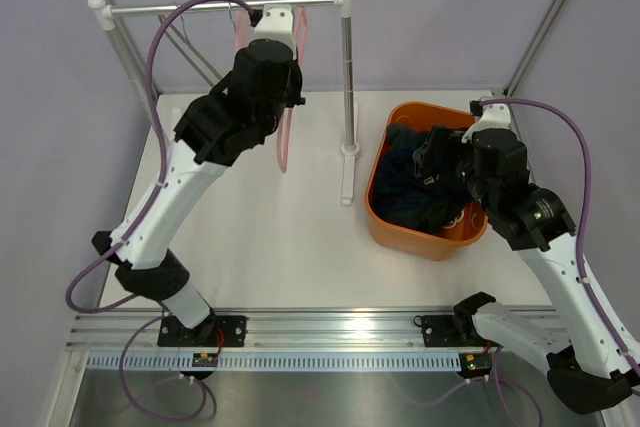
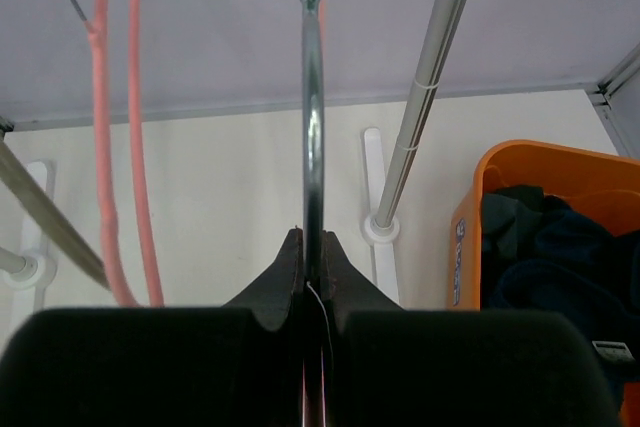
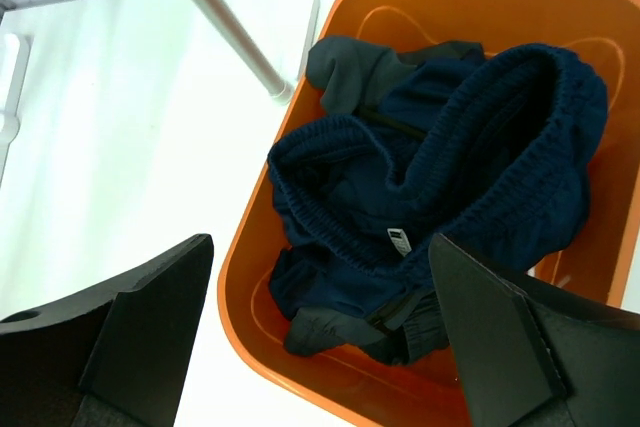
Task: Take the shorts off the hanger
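Note:
My left gripper (image 1: 270,25) is raised to the rack's top bar (image 1: 200,7). In the left wrist view the left gripper (image 2: 313,239) is shut on the chrome hook (image 2: 313,127) of a pink hanger (image 1: 284,142). No shorts show on that hanger. Dark navy shorts (image 3: 450,147) lie crumpled on charcoal shorts (image 3: 345,65) inside the orange bin (image 3: 248,247), which also shows in the top view (image 1: 378,209). My right gripper (image 3: 320,242) is open and empty just above the bin; it also shows in the top view (image 1: 438,149). The light blue shorts are out of view.
The rack's right upright (image 1: 346,77) stands on a white foot (image 1: 348,175) just left of the bin. Another pink hanger (image 2: 100,147) hangs left of the held hook. The enclosure's frame posts stand at the back corners.

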Controlling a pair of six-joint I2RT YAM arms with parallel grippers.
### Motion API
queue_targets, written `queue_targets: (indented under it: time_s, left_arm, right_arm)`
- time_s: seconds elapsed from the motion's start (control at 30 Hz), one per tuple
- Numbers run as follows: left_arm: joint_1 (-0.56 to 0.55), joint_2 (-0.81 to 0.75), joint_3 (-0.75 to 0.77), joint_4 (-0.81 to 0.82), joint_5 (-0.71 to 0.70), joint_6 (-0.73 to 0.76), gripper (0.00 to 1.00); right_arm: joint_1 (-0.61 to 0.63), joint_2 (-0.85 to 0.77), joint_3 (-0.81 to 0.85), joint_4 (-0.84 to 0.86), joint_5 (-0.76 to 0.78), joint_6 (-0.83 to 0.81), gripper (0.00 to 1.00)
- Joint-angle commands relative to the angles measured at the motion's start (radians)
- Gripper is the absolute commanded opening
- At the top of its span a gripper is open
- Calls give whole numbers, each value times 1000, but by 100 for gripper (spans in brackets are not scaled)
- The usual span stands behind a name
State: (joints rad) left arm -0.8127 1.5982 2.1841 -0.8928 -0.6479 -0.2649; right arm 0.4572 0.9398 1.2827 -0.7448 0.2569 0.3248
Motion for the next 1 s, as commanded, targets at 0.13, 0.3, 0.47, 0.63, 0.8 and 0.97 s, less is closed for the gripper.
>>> queue_targets:
  time_s: [0.13, 0.3, 0.47, 0.63, 0.8, 0.97]
  left_arm:
    - [154, 140, 134, 23, 154, 15, 0]
    - [225, 120, 63, 173, 221, 62, 0]
    - [268, 118, 62, 212, 289, 87, 0]
    - [306, 123, 60, 227, 378, 110, 0]
    - [343, 135, 60, 255, 467, 110, 0]
    - [356, 140, 43, 316, 542, 112, 0]
  right_arm:
    - [-3, -44, -45, 74, -130, 8, 98]
    - [-3, -56, -88, 108, -150, 11, 99]
    - [-3, -61, -128, 137, -159, 11, 99]
    - [-3, -78, -157, 159, -176, 14, 99]
    - [-3, -101, -177, 176, -197, 16, 99]
    - [-5, -104, -178, 179, -196, 5, 99]
